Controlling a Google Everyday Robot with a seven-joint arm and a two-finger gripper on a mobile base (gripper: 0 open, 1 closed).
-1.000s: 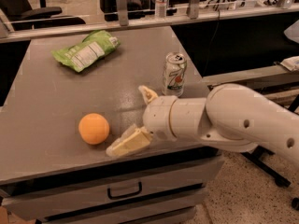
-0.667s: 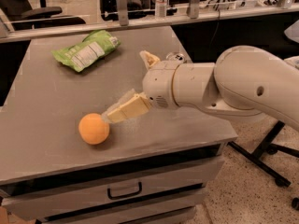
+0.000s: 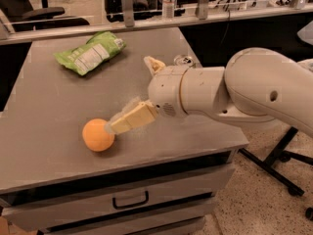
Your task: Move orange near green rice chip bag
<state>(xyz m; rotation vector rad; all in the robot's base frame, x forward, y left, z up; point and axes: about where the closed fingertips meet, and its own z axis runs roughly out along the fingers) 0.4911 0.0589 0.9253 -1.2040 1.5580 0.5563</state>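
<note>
The orange (image 3: 97, 135) lies on the grey table (image 3: 44, 106) near its front left. The green rice chip bag (image 3: 91, 53), wrinkly with a white label panel, lies at the back left, well apart from the orange. My gripper (image 3: 129, 95) is open above the table's middle, just right of the orange. Its lower finger (image 3: 133, 119) slants down-left, and its tip meets the orange's upper right side. The other finger (image 3: 153, 63) points up and back. Nothing is held.
A soda can (image 3: 184, 59) stands behind my white arm (image 3: 230, 89); only its top shows. The table has drawers with a handle (image 3: 130, 200) in front. A rail (image 3: 146, 21) runs behind the table. A chair base (image 3: 288, 173) stands on the floor at right.
My arm has risen, now covering most of the can. The lower finger's tip has come up against the orange. The orange and bag lie as before.
</note>
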